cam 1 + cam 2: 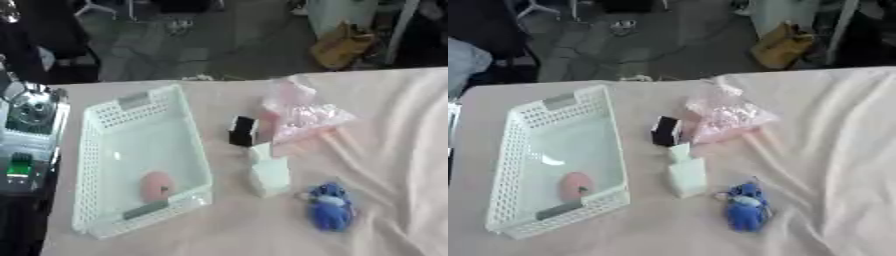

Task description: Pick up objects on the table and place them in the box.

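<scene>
Right now neither of my hands shows, so I cannot tell if they are apart or together. By the tabletop's left edge sits the white plastic basket (105,150) holding a pink round thing (157,186). Toward the far edge lies a crinkly pink bag (726,116), likely light. I'd pinch the soft blue toy (746,207), near the front edge, round its middle.

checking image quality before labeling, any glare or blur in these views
Left eye view: soft all over, a bright glare patch on the white basket's floor. Right eye view: equally soft, the blue toy lacks detail, and the pink bag looks washed out.
</scene>
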